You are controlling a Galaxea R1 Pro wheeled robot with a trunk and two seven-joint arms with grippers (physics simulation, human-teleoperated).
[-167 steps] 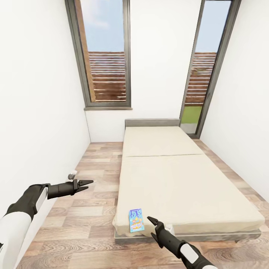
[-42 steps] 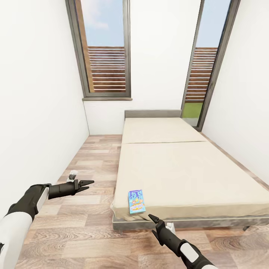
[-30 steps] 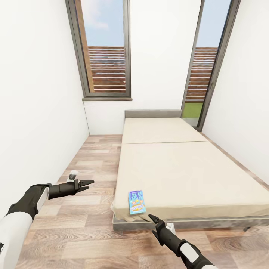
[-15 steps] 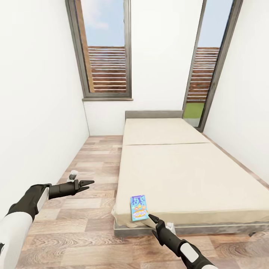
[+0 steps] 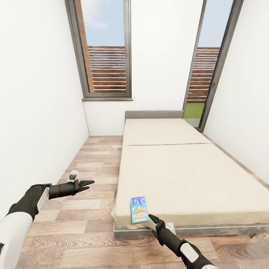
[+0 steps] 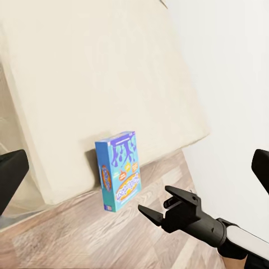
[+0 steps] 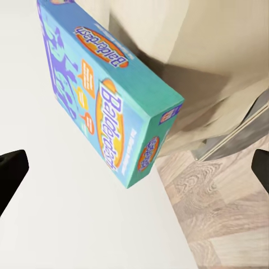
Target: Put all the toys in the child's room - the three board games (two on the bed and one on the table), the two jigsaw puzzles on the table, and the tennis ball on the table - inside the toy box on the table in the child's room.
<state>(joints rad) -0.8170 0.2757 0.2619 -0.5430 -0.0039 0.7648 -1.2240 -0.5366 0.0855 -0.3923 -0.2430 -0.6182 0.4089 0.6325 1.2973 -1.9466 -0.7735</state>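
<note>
Blue board game [image 5: 139, 209] at bed [image 5: 186, 175] near corner; right claw [image 5: 152, 219] wide, just beside; left claw [image 5: 89, 183] wide over floor.

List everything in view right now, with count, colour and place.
board game: 1, blue with purple and orange print, near corner of the bed, at the edge
bed: 1, cream mattress on a grey frame, right half of the room
windows: 2, tall, dark grey frames, far wall
floor: wood planks, brown-grey, left of and before the bed
left tool: black, open, over the floor
right tool: black, open, just short of the board game
</note>
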